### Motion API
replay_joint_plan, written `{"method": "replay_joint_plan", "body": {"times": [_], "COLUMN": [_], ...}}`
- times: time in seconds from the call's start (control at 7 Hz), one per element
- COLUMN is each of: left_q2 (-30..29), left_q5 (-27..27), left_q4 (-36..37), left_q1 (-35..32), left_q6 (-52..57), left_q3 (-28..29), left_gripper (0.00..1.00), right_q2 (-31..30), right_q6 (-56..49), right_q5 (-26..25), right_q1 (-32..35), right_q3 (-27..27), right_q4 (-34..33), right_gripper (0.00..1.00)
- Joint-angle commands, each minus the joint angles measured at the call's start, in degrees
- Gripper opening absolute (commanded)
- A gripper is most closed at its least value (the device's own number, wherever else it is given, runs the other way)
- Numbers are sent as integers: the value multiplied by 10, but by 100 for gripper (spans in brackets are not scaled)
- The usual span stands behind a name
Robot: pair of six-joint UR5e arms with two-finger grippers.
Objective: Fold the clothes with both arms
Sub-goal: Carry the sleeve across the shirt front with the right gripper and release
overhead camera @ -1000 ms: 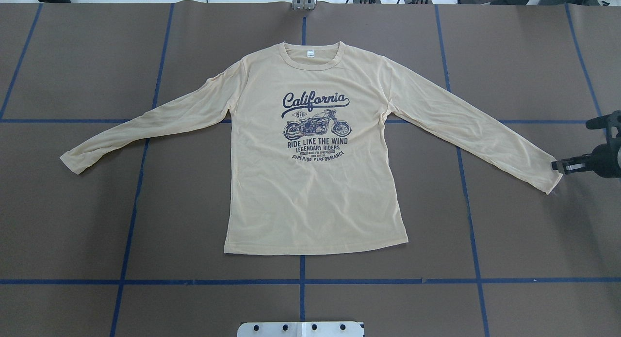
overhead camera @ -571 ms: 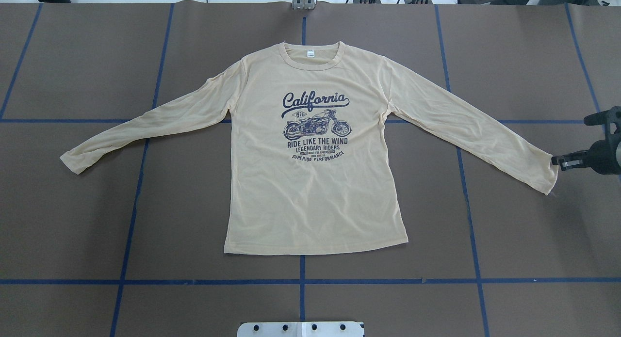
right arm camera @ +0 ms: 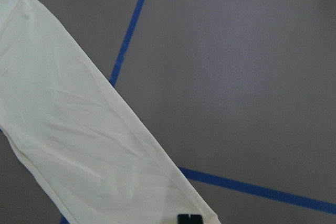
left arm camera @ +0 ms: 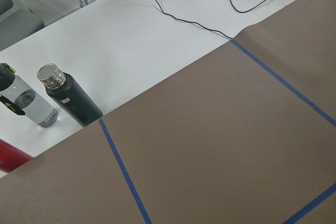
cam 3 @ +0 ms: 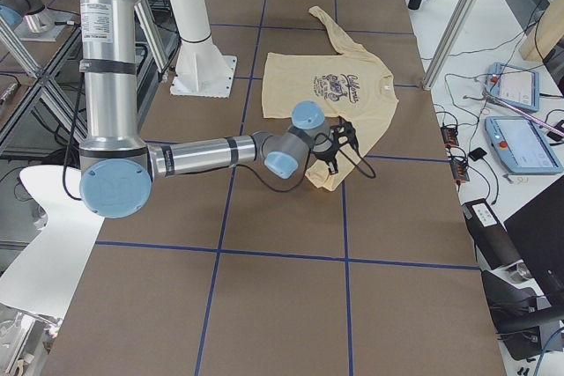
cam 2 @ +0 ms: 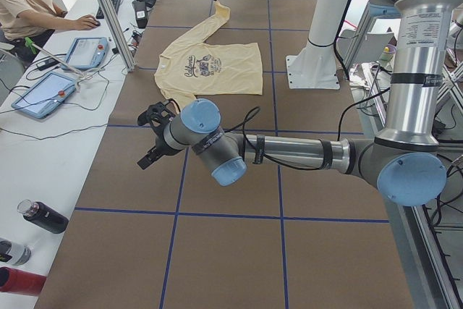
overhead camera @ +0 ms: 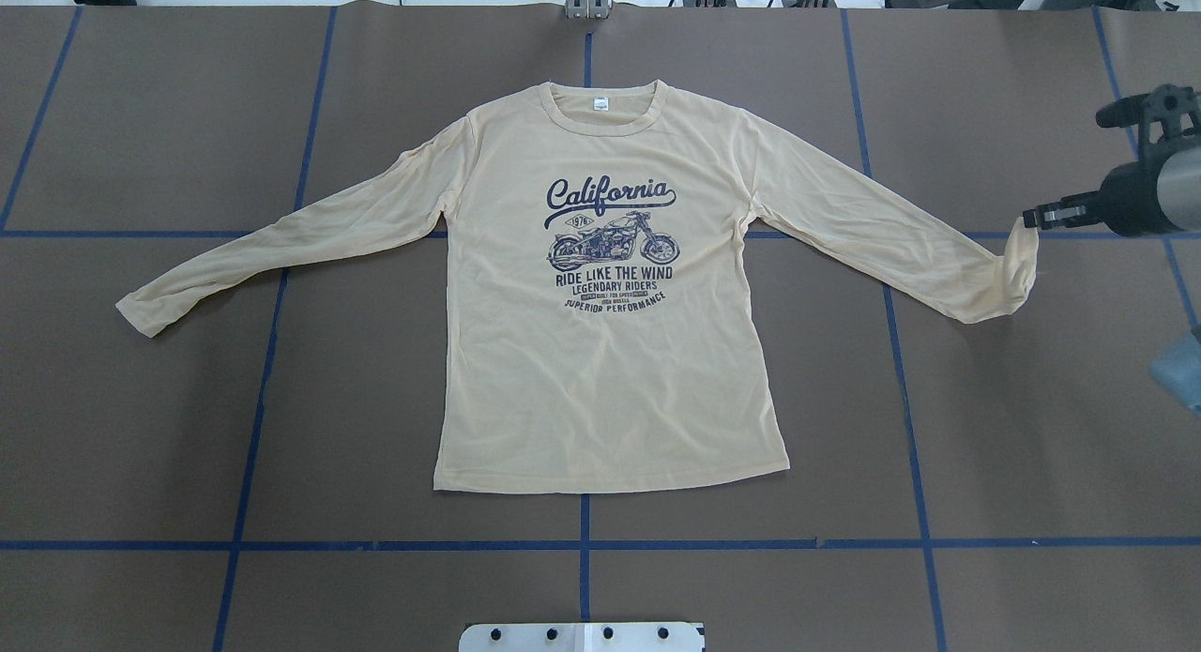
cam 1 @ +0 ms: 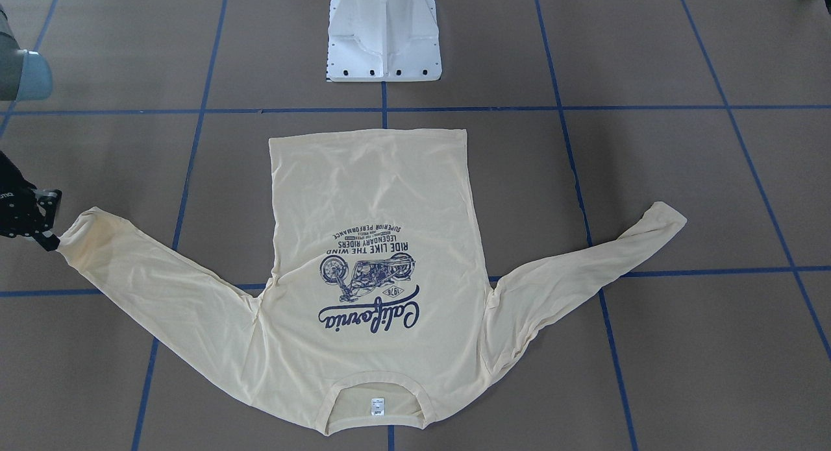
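**Right jaws pinching a sleeve cuff, left jaws hovering off to the side**

So the right arm (overhead camera: pixel 1149 197) is reaching in low from the edge, and the right jaws are clamping the cuff (overhead camera: pixel 1021 249) of one long sleeve. They're holding that end up off the tabletop (overhead camera: pixel 141 427), so the fabric is curling upward just under them. The rest of the cream T-shirt (overhead camera: pixel 610 352) is lying flat and print-up, stretching away from those jaws. The other sleeve (overhead camera: pixel 281 249) is lying spread out on the far side of the shirt from them.

The left arm (cam 2: pixel 289 153) is hanging over bare brown tabletop, with the left jaws sitting out past that other sleeve's end, not touching it. They're only showing in the side view, so I can't tell whether they're wide or closed. Its wrist camera is just picking up blue tape lines (left arm camera: pixel 123 171) and a couple of bottles (left arm camera: pixel 71 100) beyond the tabletop edge.
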Motion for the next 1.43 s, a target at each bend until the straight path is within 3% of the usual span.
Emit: {"method": "replay_joint_plan", "body": {"times": [0.0,0.29,0.57,0.86,1.29], "left_q2": [0,-1,-2,-2,-2], "left_q5": [0,0,0,0,0], "left_q4": [1,1,1,1,1], "left_q1": [0,0,1,1,2], "left_q6": [-1,-6,-6,-7,-12], "left_q3": [1,3,6,6,6], "left_gripper": [100,100,100,100,100], "right_q2": [140,264,395,509,637], "right_q6": [66,158,214,218,266], "right_q5": [-21,-126,-211,-242,-310], "right_q1": [-14,-98,-162,-195,-257], "right_q3": [31,1,-121,-218,-399], "right_q4": [-172,-243,-236,-234,-133], "right_gripper": [0,0,0,0,0]}}
